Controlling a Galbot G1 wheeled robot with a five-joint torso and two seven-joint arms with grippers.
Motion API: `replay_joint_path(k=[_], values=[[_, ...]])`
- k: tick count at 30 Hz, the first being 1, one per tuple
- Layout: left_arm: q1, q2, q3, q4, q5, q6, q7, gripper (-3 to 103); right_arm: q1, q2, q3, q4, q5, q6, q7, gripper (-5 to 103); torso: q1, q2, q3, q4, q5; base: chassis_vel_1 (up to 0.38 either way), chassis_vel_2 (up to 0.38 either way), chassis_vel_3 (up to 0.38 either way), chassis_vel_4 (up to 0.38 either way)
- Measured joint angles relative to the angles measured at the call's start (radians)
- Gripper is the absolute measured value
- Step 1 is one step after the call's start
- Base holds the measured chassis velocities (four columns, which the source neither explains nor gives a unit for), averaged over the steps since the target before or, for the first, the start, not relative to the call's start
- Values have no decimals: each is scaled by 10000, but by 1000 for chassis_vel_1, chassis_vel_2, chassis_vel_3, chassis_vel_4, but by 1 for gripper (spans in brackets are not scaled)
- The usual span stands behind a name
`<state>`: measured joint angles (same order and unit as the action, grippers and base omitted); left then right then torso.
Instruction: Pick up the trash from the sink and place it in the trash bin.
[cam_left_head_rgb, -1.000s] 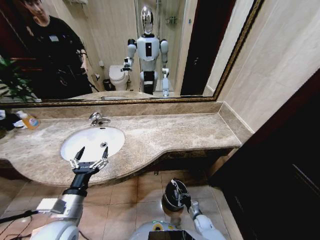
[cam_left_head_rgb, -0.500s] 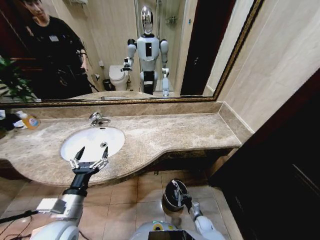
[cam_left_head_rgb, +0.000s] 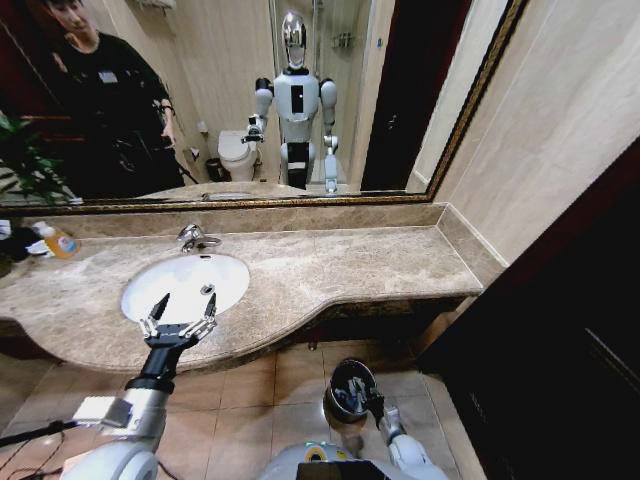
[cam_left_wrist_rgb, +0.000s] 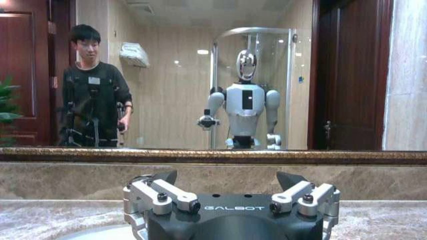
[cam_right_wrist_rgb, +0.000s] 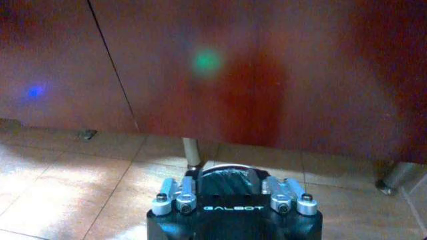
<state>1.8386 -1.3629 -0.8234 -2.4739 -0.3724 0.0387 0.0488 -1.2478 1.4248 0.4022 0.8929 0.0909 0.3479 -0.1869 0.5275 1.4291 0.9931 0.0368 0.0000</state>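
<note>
Over the sink (cam_left_head_rgb: 150, 290), our left gripper (cam_left_head_rgb: 178, 318) hovers, fingers spread; the drain stopper (cam_left_head_rgb: 208, 290) lies just beyond them. Our right gripper (cam_left_head_rgb: 366, 398), opening, sits low at the trash bin (cam_left_head_rgb: 345, 385).

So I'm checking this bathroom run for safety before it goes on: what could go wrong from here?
The left gripper is open over the near rim of the sink, so a descent there might strike the rim. The right gripper sits at the trash bin on the floor and could tip it.
</note>
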Motion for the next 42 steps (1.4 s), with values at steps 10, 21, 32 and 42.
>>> replay_joint_path(k=[10, 21, 32, 42], values=[[0, 0, 0, 0, 0, 0, 0, 100, -100, -42, 24, 119, 52, 26, 39, 88, 0, 0, 0, 0, 0, 0, 0, 0, 0], [0, 0, 0, 0, 0, 0, 0, 100, -1006, -402, 309, 3047, 1721, -1424, 316, 100, -1, 0, 0, 0, 1, 0, 0, 0, 0], [0, 0, 0, 0, 0, 0, 0, 100, -1615, -566, 1516, 6844, 2126, -2291, 1047, 100, -1, 0, 0, -1, 2, 0, 0, 0, 0], [-1, 0, 0, 0, 0, 0, 0, 100, -2137, -958, 2340, 10881, 2909, -3882, 1256, 100, 0, 0, 0, 0, 0, 0, 0, 0, 0]])
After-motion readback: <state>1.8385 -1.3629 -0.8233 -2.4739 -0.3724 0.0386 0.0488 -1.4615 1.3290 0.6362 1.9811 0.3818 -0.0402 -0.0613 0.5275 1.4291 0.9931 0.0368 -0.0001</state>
